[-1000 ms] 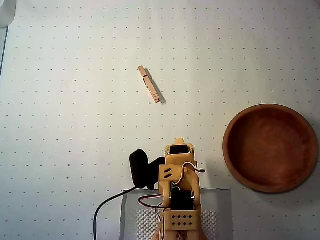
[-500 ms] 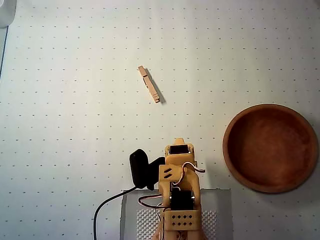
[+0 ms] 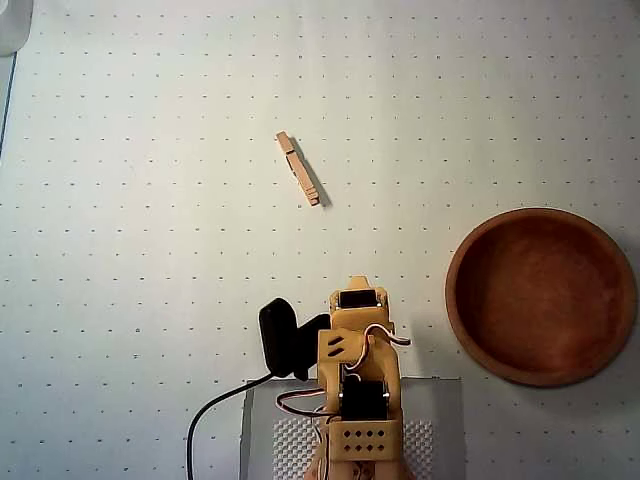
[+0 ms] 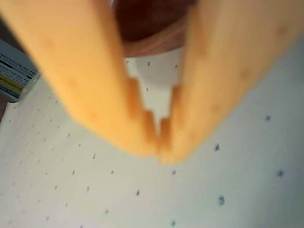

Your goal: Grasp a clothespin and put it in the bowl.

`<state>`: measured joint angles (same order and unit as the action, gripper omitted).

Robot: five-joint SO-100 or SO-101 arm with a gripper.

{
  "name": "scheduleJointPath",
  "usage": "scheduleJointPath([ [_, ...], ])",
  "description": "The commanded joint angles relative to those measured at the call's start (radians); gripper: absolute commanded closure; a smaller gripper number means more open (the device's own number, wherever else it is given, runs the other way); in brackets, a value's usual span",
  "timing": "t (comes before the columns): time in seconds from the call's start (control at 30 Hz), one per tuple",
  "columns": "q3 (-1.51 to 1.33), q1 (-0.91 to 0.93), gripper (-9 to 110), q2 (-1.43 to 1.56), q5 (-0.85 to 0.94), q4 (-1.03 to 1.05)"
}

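The pale wooden clothespin (image 3: 298,168) lies flat on the dotted white mat, tilted, above centre in the overhead view. The reddish-brown bowl (image 3: 540,295) stands empty at the right; its rim (image 4: 152,45) shows blurred behind the fingers in the wrist view. The orange arm (image 3: 358,370) is folded at the bottom centre, well below the clothespin and left of the bowl. In the wrist view my gripper (image 4: 159,148) fills the frame, its fingertips touching with nothing between them, above bare mat. The clothespin is out of the wrist view.
A black camera housing (image 3: 285,335) and its cable (image 3: 205,420) sit left of the arm. The arm stands on a grey base plate (image 3: 262,420). A pale object (image 3: 12,25) is at the top-left corner. A striped box (image 4: 14,71) is at the wrist view's left edge.
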<state>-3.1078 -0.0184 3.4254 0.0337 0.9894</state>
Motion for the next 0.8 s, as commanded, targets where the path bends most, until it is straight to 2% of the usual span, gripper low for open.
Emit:
scheduleJointPath([
  [0.0, 0.161, 0.0, 105, 0.012, 0.028, 0.002],
  [0.3, 0.328, 0.0, 104, 0.012, 0.259, 0.002],
  [0.53, 0.511, 0.0, 104, 0.002, 0.356, 0.002],
  [0.77, 0.762, 0.006, 105, -0.285, 0.445, 0.0],
])
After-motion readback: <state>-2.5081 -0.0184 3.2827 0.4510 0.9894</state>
